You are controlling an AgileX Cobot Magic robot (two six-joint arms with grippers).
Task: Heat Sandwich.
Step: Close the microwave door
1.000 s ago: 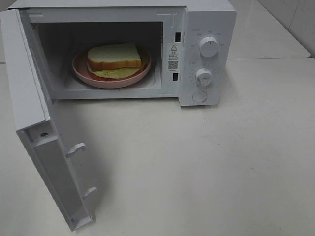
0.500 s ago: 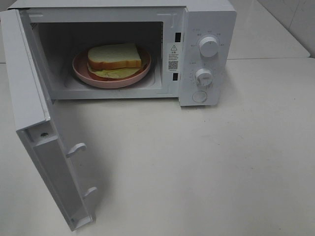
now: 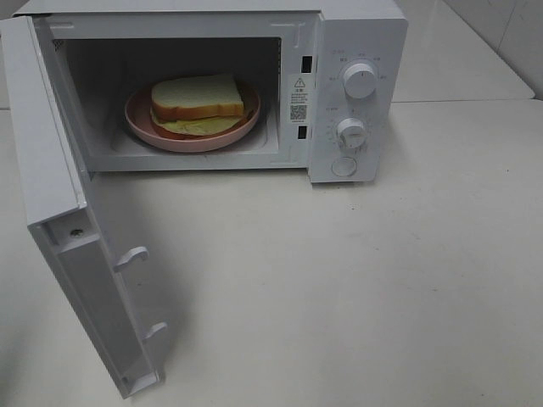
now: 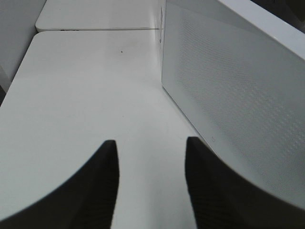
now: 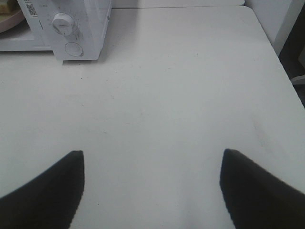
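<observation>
The microwave [image 3: 356, 34] sat at the back of the white table [image 3: 382, 280] with its door [image 3: 51, 170] swung wide, reaching out along the left side toward the front edge. Inside the cavity, there it was: the sandwich [image 3: 197, 99] lay on the round pink plate [image 3: 170, 141], pale bread on top, a yellow-green layer peeking out beneath. Two white latch hooks [image 3: 131, 257] stuck out from the door's inner face. On the control panel to the right of the opening stood an upper knob [image 3: 360, 80], a lower knob [image 3: 350, 132] and a round button [image 3: 344, 166] below them.

Neither arm showed in the high view. From the left wrist, the left gripper [image 4: 150, 141] hung over bare tabletop, dark fingers [image 4: 107, 181] parted and nothing between them. A dotted white panel [image 4: 238, 95], by the look of it the door's outer face, rose close beside it like a wall on that side.

From the right wrist, the right gripper [image 5: 152, 151] had its jaws spread wide over open table, empty too. The control panel sat well off in the far corner of that view, with only clear tabletop in between.
</observation>
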